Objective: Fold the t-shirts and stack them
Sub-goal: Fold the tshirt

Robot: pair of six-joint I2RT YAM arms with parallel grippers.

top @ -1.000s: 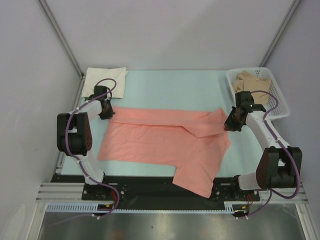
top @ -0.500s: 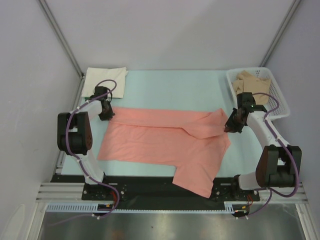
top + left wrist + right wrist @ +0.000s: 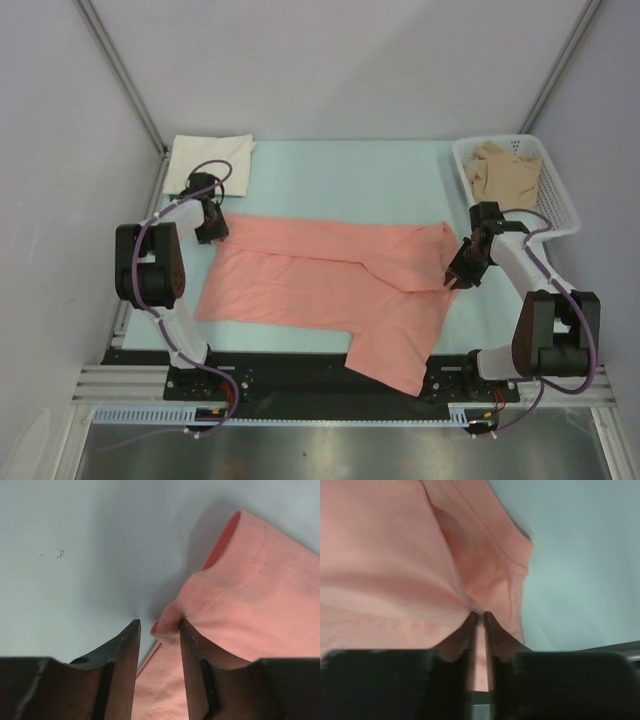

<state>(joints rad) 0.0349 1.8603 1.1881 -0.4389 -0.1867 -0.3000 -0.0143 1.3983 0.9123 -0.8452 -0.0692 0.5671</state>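
T-shirt point(image 3: 320, 278) in salmon-pink lies flat, long axis left to right.

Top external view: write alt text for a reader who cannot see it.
A salmon-pink t-shirt lies partly folded across a pale table, with the left claw at its far-left corner and the right claw at its right edge. A cream-white t-shirt sits far left; a white mesh basket far right holds a tan t-shirt.

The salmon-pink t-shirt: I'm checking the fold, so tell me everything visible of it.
The salmon-pink t-shirt is soft cloth, spread flat on the pale blue table, with a folded-over flap at right, one part hanging over the near edge. The left tool, open, touches its far-left corner; the right tool pinches its right edge.
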